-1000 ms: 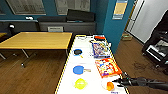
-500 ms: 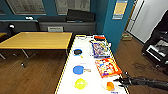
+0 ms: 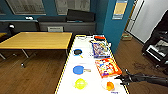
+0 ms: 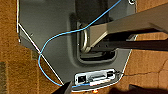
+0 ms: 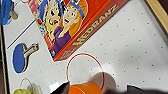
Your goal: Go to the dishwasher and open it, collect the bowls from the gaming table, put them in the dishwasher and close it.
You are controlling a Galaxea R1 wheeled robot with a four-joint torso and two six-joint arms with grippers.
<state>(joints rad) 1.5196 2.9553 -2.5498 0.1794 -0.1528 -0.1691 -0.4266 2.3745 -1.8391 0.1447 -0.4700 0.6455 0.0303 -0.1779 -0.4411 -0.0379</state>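
Orange box beside right gripper

Smooth white speckled gaming table top; glossy cardboard game box.

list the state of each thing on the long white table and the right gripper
black paddle: flat, far down the table
blue paddle: flat, mid table
yellow-green bowl: upright, near end
orange cup: under the right gripper
orange game box: flat, lid shut
right gripper: over the table edge, holding nothing
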